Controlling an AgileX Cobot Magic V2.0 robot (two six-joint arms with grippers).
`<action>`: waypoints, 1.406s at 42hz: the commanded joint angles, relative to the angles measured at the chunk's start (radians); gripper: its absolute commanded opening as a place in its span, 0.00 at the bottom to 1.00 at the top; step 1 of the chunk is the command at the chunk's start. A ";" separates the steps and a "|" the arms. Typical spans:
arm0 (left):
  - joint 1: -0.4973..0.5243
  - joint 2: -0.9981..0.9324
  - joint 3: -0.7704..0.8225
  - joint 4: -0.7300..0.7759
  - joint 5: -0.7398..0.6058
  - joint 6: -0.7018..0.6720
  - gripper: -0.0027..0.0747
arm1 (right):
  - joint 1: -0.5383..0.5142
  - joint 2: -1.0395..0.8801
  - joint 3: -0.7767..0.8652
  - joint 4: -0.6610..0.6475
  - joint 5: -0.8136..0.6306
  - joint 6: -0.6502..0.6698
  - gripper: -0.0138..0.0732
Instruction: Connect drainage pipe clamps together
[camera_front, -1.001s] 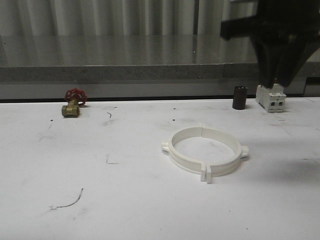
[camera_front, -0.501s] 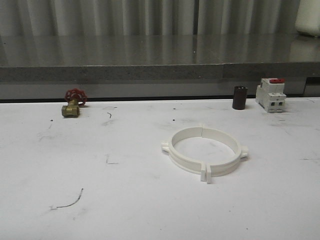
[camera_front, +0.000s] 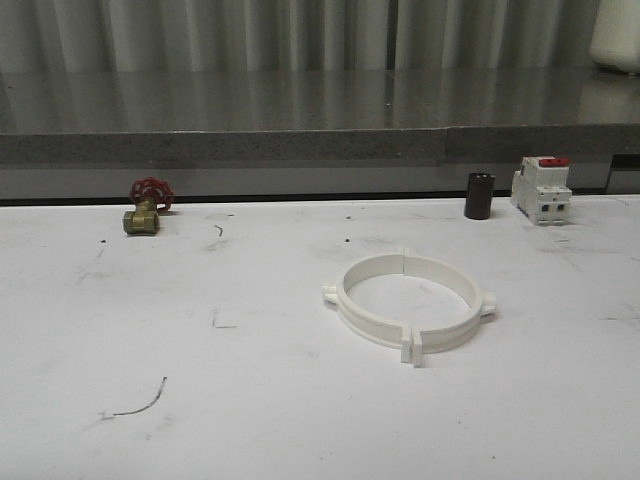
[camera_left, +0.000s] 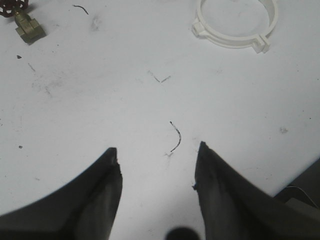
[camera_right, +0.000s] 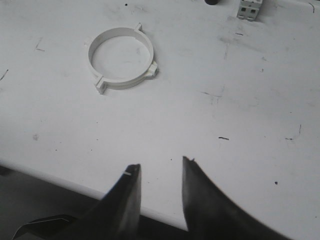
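The two white drainage pipe clamps (camera_front: 408, 305) lie joined as one wide ring, flat on the white table right of centre, with small tabs sticking out at the seams. The same ring (camera_left: 235, 26) shows in the left wrist view and as a ring (camera_right: 121, 58) in the right wrist view. My left gripper (camera_left: 156, 148) hangs open over bare table, far from the ring, nothing between its dark fingers. Above the table's near edge my right gripper (camera_right: 161, 162) is also open and empty, well away from the ring.
A brass valve with a red handwheel (camera_front: 146, 206) stands at the back left. A dark cylinder (camera_front: 479, 195) and a white breaker with a red top (camera_front: 541, 189) stand at the back right. A grey ledge runs behind the table.
A dark arm that filled the upper right of the front view a second ago has left that view. The ring has not moved.
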 joint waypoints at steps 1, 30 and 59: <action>0.001 -0.004 -0.025 -0.008 -0.060 -0.003 0.47 | -0.004 -0.035 -0.008 -0.017 -0.069 -0.010 0.44; 0.001 -0.004 -0.025 -0.008 -0.060 -0.003 0.01 | -0.004 -0.041 -0.008 -0.009 -0.069 -0.010 0.02; 0.252 -0.348 0.188 -0.018 -0.280 -0.003 0.01 | -0.002 -0.041 -0.008 -0.009 -0.070 -0.010 0.02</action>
